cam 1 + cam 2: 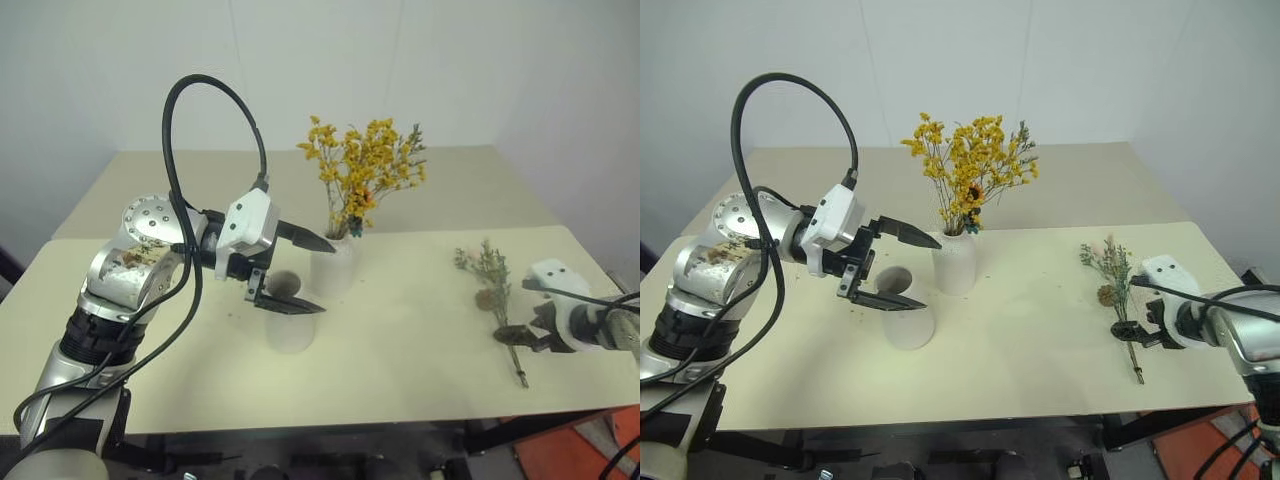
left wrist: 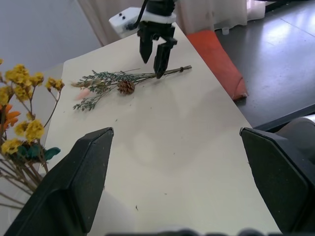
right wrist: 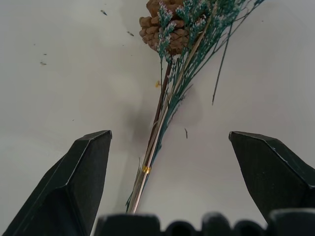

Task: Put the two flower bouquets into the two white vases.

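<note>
The table (image 1: 420,370) is wide and cream-coloured, and it carries everything. Near its middle stands the bottle vase (image 1: 954,262), and the yellow bouquet (image 1: 970,170) is already in it, upright, spreading above the neck. Just in front of it, toward the robot's left, stands the wide vase (image 1: 908,318) with its mouth open and nothing inside.

The left gripper (image 1: 298,273) hangs above the wide vase, pointing across the table toward the robot's right side; its two black fingers are spread apart and hold nothing.

The grey-green bouquet (image 1: 1110,270) lies flat on the table, well apart from both vases, on the robot's right side, with its brown cone (image 3: 167,27) near the head end and its thin stems (image 3: 150,157) pointing to the front edge.

The right gripper (image 1: 1137,333) is low over the stem end, its fingers spread wide on both sides of the stems, not closed on them.
</note>
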`<state>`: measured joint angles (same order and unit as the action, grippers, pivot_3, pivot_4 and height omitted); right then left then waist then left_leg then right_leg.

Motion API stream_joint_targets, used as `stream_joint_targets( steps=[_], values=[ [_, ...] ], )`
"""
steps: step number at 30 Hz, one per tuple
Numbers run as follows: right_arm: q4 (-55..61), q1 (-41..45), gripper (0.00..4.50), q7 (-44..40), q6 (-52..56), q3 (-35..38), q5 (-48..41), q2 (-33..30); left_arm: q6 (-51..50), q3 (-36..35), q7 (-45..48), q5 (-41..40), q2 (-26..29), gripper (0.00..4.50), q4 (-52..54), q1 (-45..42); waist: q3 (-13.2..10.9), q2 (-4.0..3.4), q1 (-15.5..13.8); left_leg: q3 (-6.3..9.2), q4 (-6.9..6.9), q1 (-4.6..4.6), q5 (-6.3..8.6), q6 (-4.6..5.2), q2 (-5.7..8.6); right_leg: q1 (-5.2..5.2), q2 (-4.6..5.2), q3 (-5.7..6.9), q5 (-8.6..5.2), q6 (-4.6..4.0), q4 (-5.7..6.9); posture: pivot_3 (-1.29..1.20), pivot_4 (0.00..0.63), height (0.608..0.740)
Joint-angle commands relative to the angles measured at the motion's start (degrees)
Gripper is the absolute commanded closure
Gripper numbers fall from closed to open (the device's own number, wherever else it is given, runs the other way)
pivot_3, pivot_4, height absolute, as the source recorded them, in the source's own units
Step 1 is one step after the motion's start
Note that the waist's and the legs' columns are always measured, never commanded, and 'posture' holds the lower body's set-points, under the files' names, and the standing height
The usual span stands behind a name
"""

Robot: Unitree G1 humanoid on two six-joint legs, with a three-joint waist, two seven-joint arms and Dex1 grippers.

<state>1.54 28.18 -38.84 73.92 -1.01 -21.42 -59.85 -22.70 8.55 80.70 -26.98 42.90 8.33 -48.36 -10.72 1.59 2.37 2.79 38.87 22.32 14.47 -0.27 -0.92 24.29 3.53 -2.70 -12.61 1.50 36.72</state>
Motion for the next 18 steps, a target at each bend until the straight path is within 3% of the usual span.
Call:
stream_joint_targets(
  steps=[1,2,5,16,18],
  values=[
    [-4.9,3.61,0.02,-1.1,-4.47,-1.52,2.01,0.6,0.59,-0.53,0.1,0.17,0.26,0.0,1.8,-0.88,0.0,0.0,0.11,0.0,0.0,0.0,0.0,0.0,0.0,0.0,0.0,0.0,0.0,0.0,0.0,0.0,0.15,0.74],
    [-6.44,4.38,0.02,-1.23,-5.52,-2.37,2.66,0.97,0.59,-0.56,-0.01,0.26,0.35,0.0,1.88,-0.75,0.0,-0.01,0.11,0.0,0.0,-0.01,0.0,0.0,0.0,0.0,0.0,0.0,0.0,0.0,0.01,0.0,0.15,0.74],
    [-11.29,6.88,0.58,-1.97,-7.55,-3.83,3.68,2.4,0.6,-0.72,-0.35,0.47,0.61,0.0,2.07,-0.28,0.0,-0.01,0.09,0.01,0.0,-0.02,0.0,0.0,0.0,-0.01,-0.01,0.0,0.0,0.0,0.02,0.0,0.15,0.74],
    [-14.9,9.8,4.31,-5.1,-8.04,-7.42,6.46,2.86,0.55,-1.76,-1.98,0.69,1.72,0.0,2.51,1.0,-0.01,-0.02,0.06,0.01,0.0,-0.02,0.0,0.0,0.0,0.0,0.0,0.0,0.01,0.0,0.03,0.0,0.15,0.74],
    [-14.49,10.0,4.44,-5.31,-6.94,-6.73,6.1,2.93,0.7,-2.05,-2.48,0.81,1.75,0.0,2.3,0.94,-0.01,-0.02,0.07,0.01,0.0,-0.01,0.0,0.0,0.0,0.0,0.0,0.0,0.01,-0.01,0.02,0.0,0.15,0.74]
  ],
)
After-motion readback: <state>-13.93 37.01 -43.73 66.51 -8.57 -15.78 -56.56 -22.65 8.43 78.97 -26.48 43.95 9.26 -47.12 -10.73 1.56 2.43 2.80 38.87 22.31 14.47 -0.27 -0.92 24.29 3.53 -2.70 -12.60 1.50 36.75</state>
